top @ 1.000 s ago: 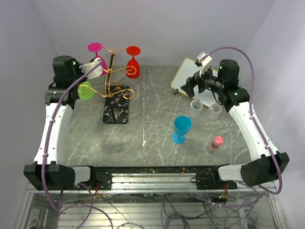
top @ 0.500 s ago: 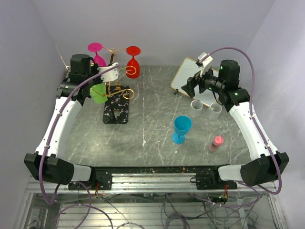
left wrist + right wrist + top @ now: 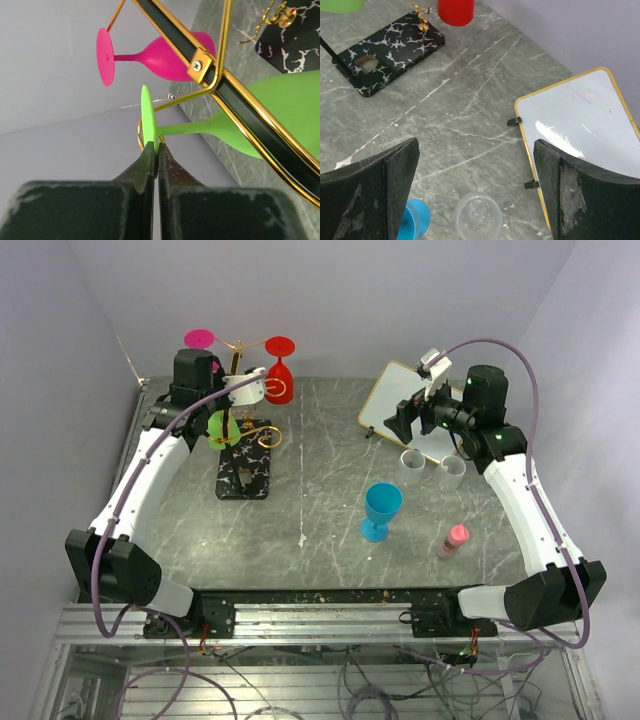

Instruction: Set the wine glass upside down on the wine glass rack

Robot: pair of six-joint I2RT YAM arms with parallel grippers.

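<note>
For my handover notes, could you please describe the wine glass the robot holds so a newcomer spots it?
On the table, far left, stands the gold rack. Among its pink glass and red glass, pick the green glass, the only one whose foot the left gripper pinches.

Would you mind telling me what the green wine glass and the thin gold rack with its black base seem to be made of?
Green wine glass: opaque, matte, probably plastic. Thin gold rack: shiny rods, a screw, likely metal. Black base: white veining, marble-look, perhaps stone.
</note>
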